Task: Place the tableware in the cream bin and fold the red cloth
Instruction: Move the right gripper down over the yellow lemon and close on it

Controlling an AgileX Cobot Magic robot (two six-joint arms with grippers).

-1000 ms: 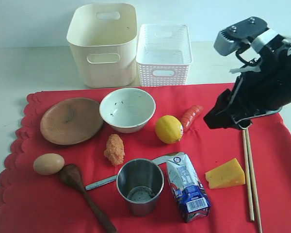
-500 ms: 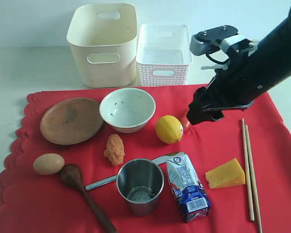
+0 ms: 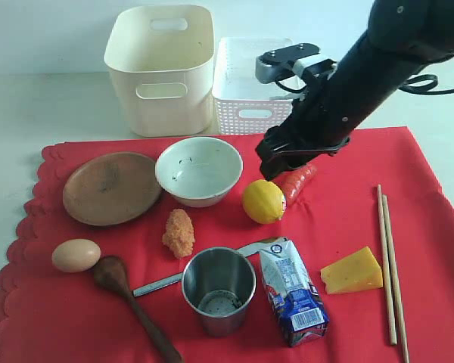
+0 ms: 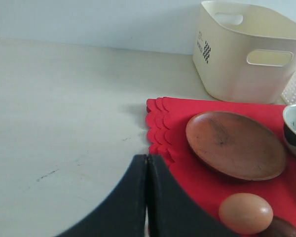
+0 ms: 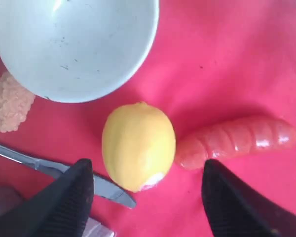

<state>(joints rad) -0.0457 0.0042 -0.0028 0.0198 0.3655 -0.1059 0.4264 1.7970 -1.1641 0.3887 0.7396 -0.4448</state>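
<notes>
- The right gripper [image 5: 147, 164] hung low over the red cloth [image 3: 348, 219], its fingers spread wide with nothing between them.
- Its wrist camera looked straight down on a lemon [image 3: 263, 201], which sat in the gap between the two dark fingers, though I couldn't tell if either one touched it.
- Just beside the lemon lay a red sausage-shaped piece [image 3: 299, 180], partly under the arm.
- The left gripper [image 4: 147, 158] was pressed fully closed and empty, over bare table [image 4: 64, 108] next to the cloth's scalloped edge.
- The cloth lay flat and spread out, not yet folded.
- All the tableware was on the cloth, none of it in the cream bin [image 3: 160, 113].
- The brown plate [image 3: 111, 187] and white bowl [image 3: 199, 170] sat side by side at the back.
- The steel cup [image 3: 218, 291] stood upright near the front, with the knife [image 3: 163, 283] passing behind it.
- The wooden spoon [image 3: 129, 299] lay at front left, next to an egg [image 3: 76, 255].
- The chopsticks [image 3: 388, 265] lay together along the right side, near a wedge of cheese [image 3: 352, 271].
- A milk carton [image 3: 291, 291] lay beside the cup, and an orange crumbly lump [image 3: 178, 232] sat in front of the bowl.
- The bin stood off the cloth at the back, with a white basket [image 3: 255, 106] right next to it.
</notes>
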